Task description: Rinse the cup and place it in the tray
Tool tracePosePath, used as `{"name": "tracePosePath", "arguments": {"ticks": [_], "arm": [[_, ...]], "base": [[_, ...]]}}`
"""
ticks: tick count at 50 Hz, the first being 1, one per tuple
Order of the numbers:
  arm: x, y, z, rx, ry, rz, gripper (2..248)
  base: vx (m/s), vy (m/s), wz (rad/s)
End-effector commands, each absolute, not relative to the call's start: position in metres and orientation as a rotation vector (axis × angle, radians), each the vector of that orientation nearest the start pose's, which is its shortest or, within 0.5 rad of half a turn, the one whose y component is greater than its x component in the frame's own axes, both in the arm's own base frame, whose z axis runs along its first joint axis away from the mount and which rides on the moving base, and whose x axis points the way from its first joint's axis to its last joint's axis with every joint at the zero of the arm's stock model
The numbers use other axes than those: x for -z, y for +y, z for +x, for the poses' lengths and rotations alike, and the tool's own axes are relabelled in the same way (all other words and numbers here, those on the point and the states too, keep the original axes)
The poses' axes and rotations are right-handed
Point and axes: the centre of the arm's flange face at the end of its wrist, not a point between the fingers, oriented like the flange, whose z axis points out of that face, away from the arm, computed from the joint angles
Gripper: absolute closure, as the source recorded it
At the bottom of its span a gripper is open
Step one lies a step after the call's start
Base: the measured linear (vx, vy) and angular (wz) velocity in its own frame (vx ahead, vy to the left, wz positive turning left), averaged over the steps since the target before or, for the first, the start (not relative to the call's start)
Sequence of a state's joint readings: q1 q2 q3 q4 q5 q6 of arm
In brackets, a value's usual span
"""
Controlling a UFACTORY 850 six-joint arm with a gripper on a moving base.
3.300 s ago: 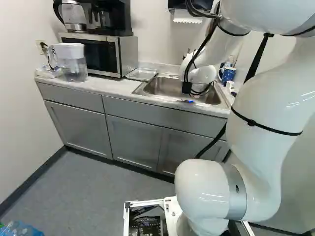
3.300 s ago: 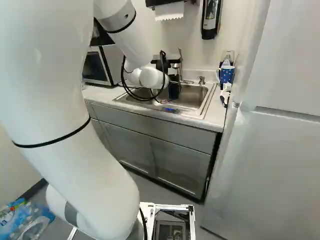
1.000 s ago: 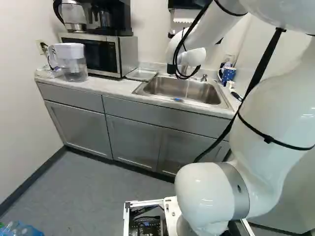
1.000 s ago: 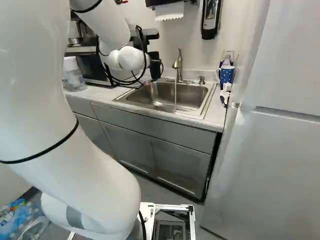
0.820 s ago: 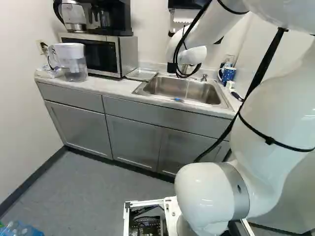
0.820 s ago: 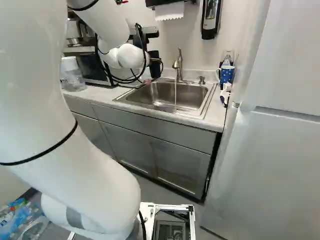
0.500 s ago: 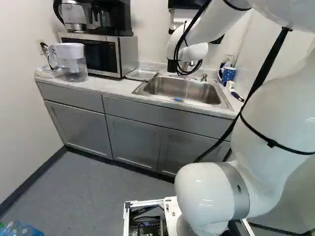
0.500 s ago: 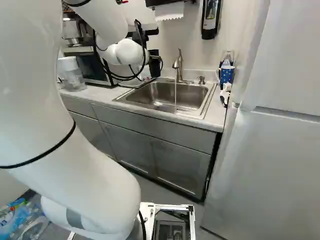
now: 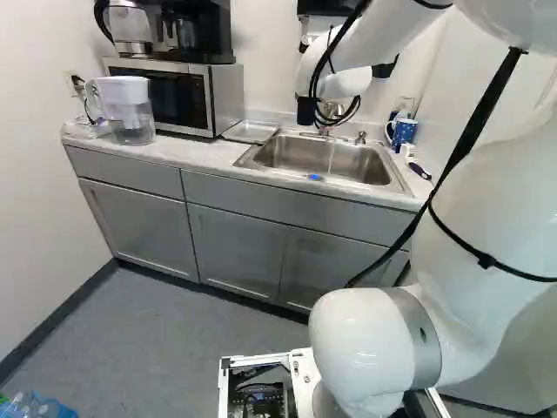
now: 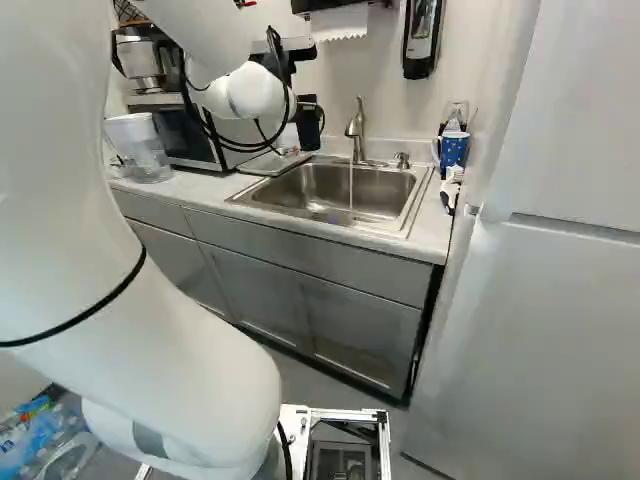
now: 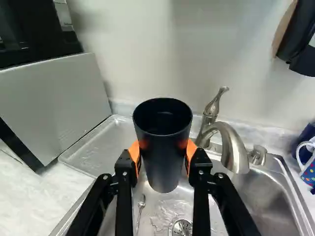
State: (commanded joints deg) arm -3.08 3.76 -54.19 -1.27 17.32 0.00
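Pinching one black, tapered plastic-looking cup (image 11: pixel 163 147) upright — an orange pad (image 11: pixel 133 151) against either side — the black two-fingered gripper (image 10: pixel 308 122) hangs near one rectangular, silver-coloured tray (image 11: pixel 91 150). One curved metal faucet (image 11: pixel 230 140) trickles into one stainless-steel sink (image 11: pixel 266 201), where one slim spoon (image 11: pixel 141 202) lies. One blue dotted mug (image 10: pixel 454 152) stands beside it.

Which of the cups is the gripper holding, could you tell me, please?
The black cup, clamped between the orange pads of the gripper. The other, a spotted blue mug, stands ungripped beside the sink.
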Motion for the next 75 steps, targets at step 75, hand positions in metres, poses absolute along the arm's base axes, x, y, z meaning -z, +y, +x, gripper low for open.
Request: {"name": "tracePosePath", "arguments": {"ticks": [75], "arm": [[-0.6314,-0.0264,0.5014,1.644,0.767,-2.099,139]], "base": [[0.0,0.0,0.0]]}}
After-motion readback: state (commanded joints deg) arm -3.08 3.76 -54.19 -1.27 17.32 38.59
